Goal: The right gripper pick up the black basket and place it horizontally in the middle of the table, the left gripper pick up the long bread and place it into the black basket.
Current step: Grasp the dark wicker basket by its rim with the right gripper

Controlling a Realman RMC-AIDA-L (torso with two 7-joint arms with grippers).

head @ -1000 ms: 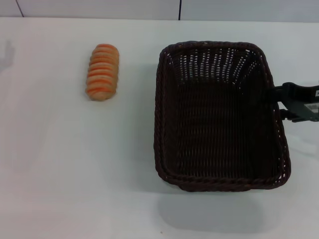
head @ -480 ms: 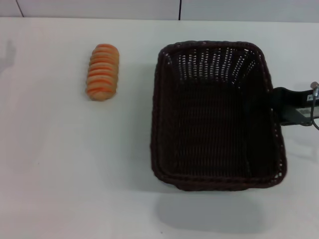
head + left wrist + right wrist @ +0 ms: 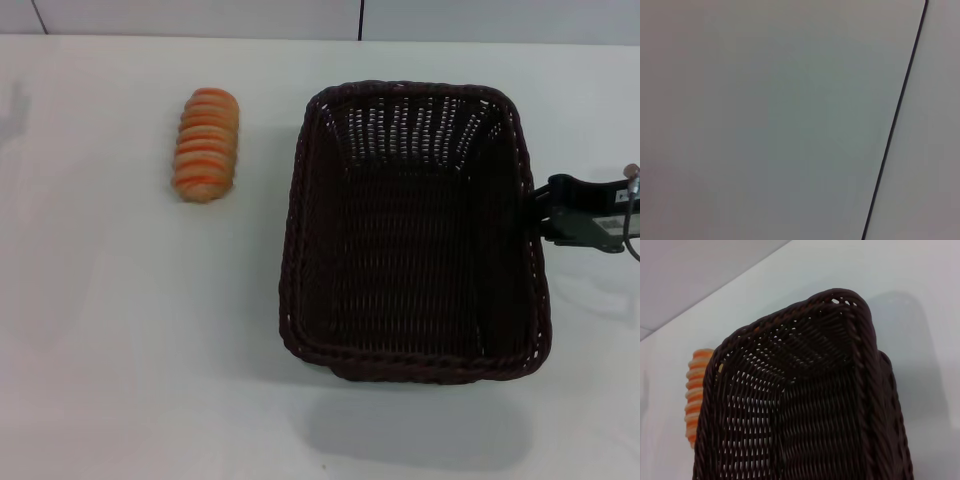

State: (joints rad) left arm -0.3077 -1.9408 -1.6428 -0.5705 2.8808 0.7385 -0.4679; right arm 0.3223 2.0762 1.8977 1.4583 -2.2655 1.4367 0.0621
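Observation:
The black basket (image 3: 300, 250) is a large dark woven wicker basket right of the middle of the white table (image 3: 150, 350), lying with its long side pointing away from me. It rests on the table, with its shadow below its near edge. My right gripper (image 3: 540, 210) is closing on the basket's right rim. The right wrist view shows the basket's weave (image 3: 805, 405) close up, with the long bread (image 3: 697, 390) behind it. The long bread (image 3: 205, 145), tan with orange stripes, lies on the table at the far left, apart from the basket. My left gripper is out of view.
The left wrist view shows only a pale surface with a thin dark seam (image 3: 895, 120). A wall with a seam (image 3: 360, 18) runs along the table's far edge. Bare white tabletop lies left of and in front of the basket.
The basket has moved left toward the table's middle, pushed by my right gripper. The bread has not moved.

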